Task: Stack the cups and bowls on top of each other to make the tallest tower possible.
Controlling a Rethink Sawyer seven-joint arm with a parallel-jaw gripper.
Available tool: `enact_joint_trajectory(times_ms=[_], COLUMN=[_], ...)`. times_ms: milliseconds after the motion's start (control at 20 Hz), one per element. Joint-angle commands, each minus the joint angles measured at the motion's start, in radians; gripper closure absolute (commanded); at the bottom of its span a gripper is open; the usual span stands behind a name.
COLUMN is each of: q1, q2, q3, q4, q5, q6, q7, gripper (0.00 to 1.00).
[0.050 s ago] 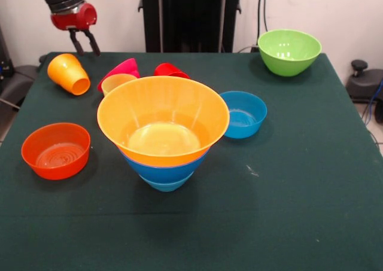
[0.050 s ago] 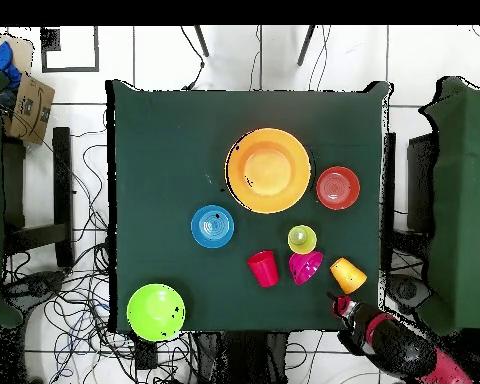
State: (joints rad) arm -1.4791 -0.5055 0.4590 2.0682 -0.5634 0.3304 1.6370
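Observation:
The tower [image 1: 163, 118] [image 2: 268, 170] stands mid-table: a wide yellow-orange bowl nested on a large blue bowl [image 1: 164, 166], with a small light-blue bowl [image 1: 166, 185] lowest. My gripper [image 1: 88, 52] [image 2: 336, 300] hangs open and empty at the table's far edge. It is just behind an orange-yellow cup [image 1: 69, 73] [image 2: 347, 274] lying on its side, and apart from it. A magenta bowl [image 1: 119, 67] [image 2: 306, 267], a yellow cup [image 1: 118, 81] [image 2: 302, 239] and a red cup [image 1: 169, 70] [image 2: 264, 268] cluster behind the tower.
A shallow orange bowl [image 1: 55, 150] [image 2: 338, 187] sits left of the tower in the front view. On the tower's right is a small blue bowl [image 1: 242, 114] [image 2: 213, 226]. A lime green bowl [image 1: 289, 51] [image 2: 155, 311] stands at the far right corner. The green table [image 1: 287, 211] carries them all.

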Motion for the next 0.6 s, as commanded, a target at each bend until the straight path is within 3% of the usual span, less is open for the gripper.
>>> enact_joint_trajectory(times_ms=[50,350,600], q1=[0.059,0.072,0.083], q2=[0.036,0.038,-0.041], q3=[0.033,0.026,0.015], q4=[-0.056,-0.087,-0.073], q5=[-0.066,-0.067,-0.053], q6=[-0.07,-0.044,0.005], q7=[0.016,-0.006,-0.01], gripper=[0.0,0.0,0.0])
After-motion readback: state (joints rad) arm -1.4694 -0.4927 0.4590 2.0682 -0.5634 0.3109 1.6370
